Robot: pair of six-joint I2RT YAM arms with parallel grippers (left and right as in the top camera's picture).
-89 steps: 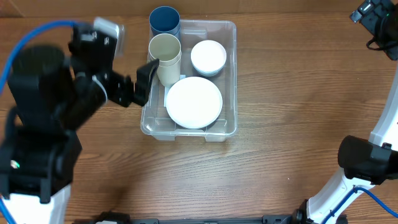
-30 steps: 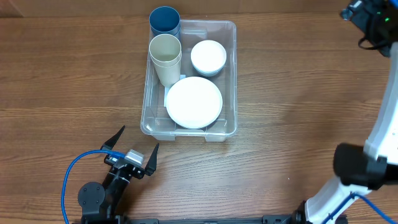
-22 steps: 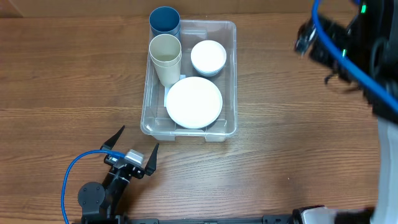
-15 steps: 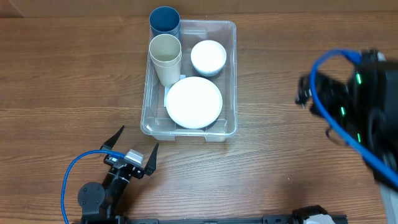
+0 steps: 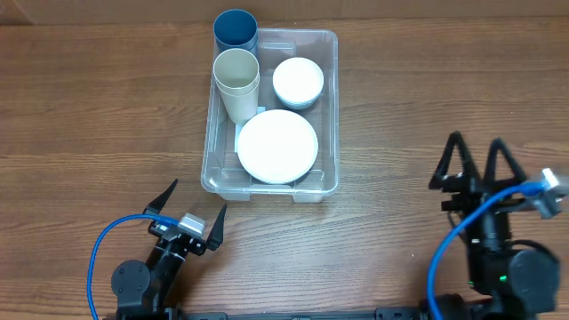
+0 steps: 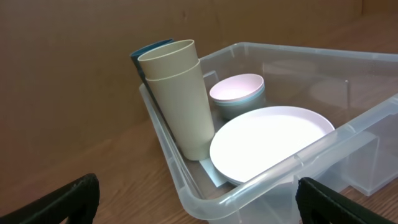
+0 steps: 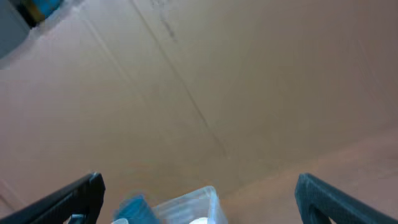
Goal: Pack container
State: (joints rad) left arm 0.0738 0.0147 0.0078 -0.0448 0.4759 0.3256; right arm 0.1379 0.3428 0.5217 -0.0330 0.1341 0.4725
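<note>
The container point(image 5: 336, 116) is a big see-through bin. It sits flat on the counter point(image 5: 107, 116) with its long side going away from the arms.

A white plate point(image 5: 276, 146) lies in the near end of the container. It is the widest thing, so it takes up almost that whole end. A white bowl point(image 5: 298, 82) sits in the far right corner. From the left wrist view it looks like it rests in a second, darker bowl, which would save room. A tan cup point(image 5: 236, 80) stands up straight by the left wall, just beside the plate and the bowl. It seems to be two cups, one pushed into the other. Standing up like that, it fills only a small spot. A blue cup point(image 5: 236, 31) stands right behind the tan cup at the far left corner. Its top hides the rim there, so I cannot be sure it is fully inside, but I think it is.

The left claw point(image 5: 197, 197) is on the near side of the container, a bit to its left, well apart from it. Its fingers are spread wide and it carries nothing. The right claw point(image 5: 476, 140) is off to the right of the container, also well apart, fingers spread wide and bare.

I think the packing is done or almost done. There are no loose things on the counter, and the left claw looks parked out of the way, while the right claw is still moving.
</note>
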